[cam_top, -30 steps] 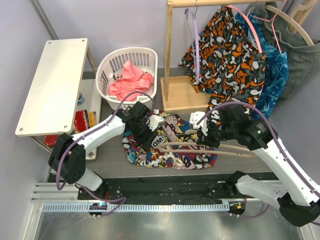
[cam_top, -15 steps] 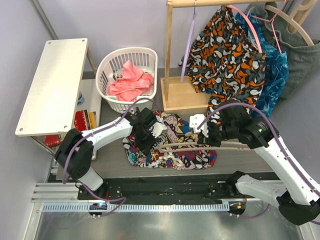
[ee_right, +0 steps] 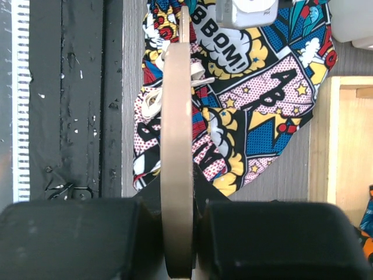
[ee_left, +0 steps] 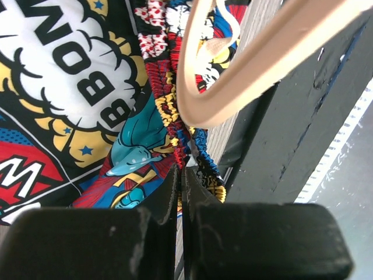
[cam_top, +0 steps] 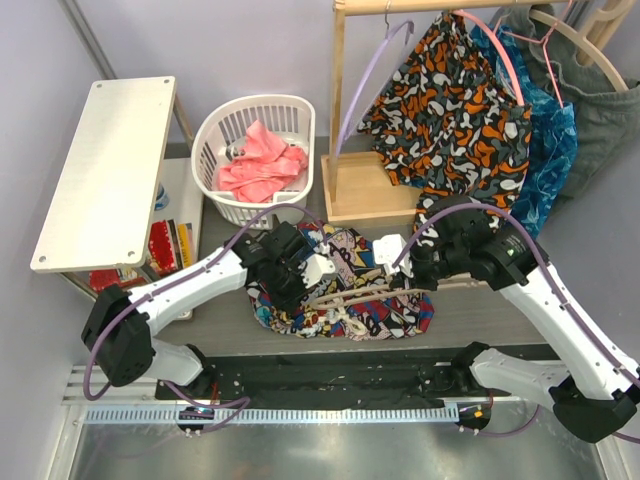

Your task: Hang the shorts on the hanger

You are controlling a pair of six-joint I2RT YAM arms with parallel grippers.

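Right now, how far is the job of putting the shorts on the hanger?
Done: the right hand holds the hanger over the shorts. In hand: the left hand is shut on the waistband. Left: the shorts lie on the table, not yet on the hanger.

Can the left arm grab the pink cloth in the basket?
Probably yes, once the left gripper drops the shorts: the open basket sits just beyond it, nothing covering the pink cloth.

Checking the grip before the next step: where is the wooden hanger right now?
Top view: the hanger lies across the shorts mid-table, clamped in the right gripper.
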